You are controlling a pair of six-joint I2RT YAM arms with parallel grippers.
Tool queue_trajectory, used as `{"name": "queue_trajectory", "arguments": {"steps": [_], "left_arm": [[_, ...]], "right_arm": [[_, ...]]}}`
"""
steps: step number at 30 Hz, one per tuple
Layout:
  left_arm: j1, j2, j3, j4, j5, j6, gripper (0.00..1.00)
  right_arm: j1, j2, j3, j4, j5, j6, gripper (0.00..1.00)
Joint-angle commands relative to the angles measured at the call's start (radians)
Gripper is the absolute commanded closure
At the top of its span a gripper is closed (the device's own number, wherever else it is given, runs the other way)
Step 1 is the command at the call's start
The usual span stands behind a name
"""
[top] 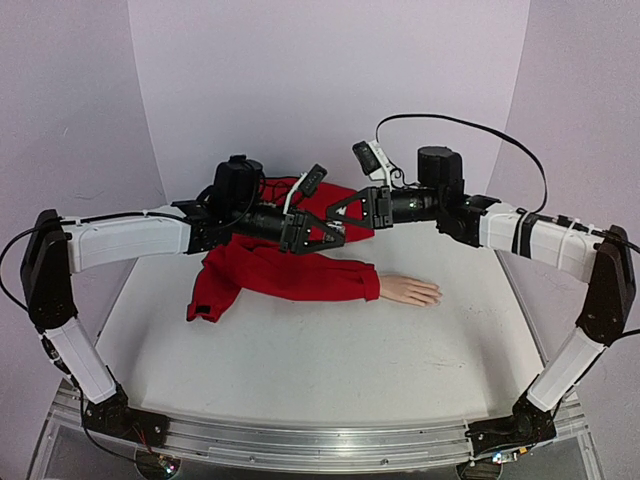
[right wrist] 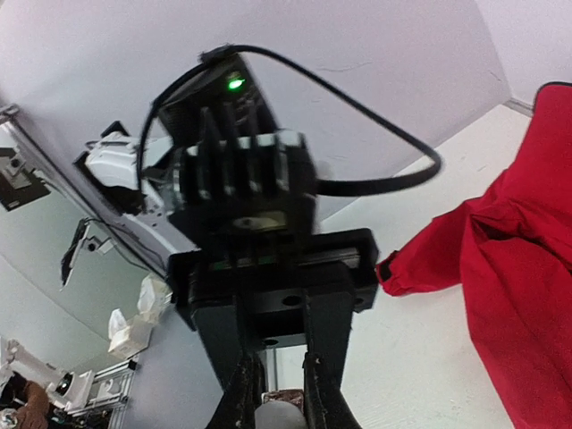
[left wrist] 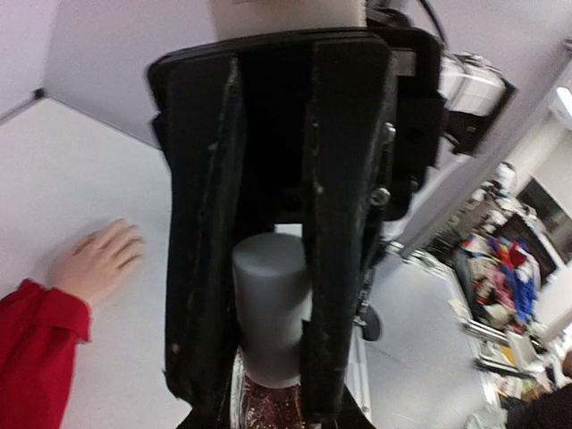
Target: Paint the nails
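from above, saw the left gripper [top: 328, 238] and the right gripper [top: 340, 210] tip to tip over the red sleeve [top: 290, 275]. found the mannequin hand [top: 408, 290] lying flat on the white table [top: 300, 350], just past the sleeve's cuff and apart from both grippers, the nails [top: 436, 294] at its fingertips too small to make out. could not read either pair of jaws from there.

through the left wrist camera, saw two black fingers [left wrist: 201, 268] of the right gripper pressed against both sides of a grey cap [left wrist: 270, 304], with a glittery dark-red bottle [left wrist: 268, 407] just under it at the bottom edge. spotted the hand at the left on the table, clear of the bottle.

through the right wrist camera, made out the left gripper's fingers drawn narrow around the bottle, the cap a pale blur beneath.
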Motion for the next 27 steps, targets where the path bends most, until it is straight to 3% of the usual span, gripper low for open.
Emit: {"name": "queue_trajectory", "arguments": {"steps": [1,5,7,10,15,17,21,27], "left_arm": [[-0.014,-0.098,-0.027,0.059,-0.619,0.213,1.00],[-0.100,-0.078,0.011,0.068,-1.035,0.424,1.00],[-0.114,-0.057,0.038,0.081,-1.107,0.448,1.00],[-0.116,-0.042,0.040,0.111,-1.099,0.429,1.00],[-0.117,-0.059,-0.010,0.112,-0.980,0.401,1.00],[-0.117,-0.074,-0.042,0.111,-0.904,0.390,1.00],[-0.115,-0.110,-0.107,0.105,-0.770,0.361,1.00],[-0.089,-0.136,-0.130,0.063,-0.541,0.293,1.00]], "right_arm": [[0.072,-0.025,0.003,-0.141,0.258,-0.015,1.00],[0.177,-0.001,0.044,-0.290,0.750,0.027,1.00],[0.243,0.015,0.068,-0.351,0.953,0.078,1.00],[0.285,0.030,0.071,-0.359,1.033,0.131,1.00],[0.276,-0.028,0.067,-0.345,0.971,0.059,0.96],[0.257,-0.055,0.064,-0.330,0.906,0.030,0.78],[0.185,-0.103,0.062,-0.327,0.773,-0.034,0.56],[0.056,-0.171,0.033,-0.328,0.402,-0.142,0.20]]}}
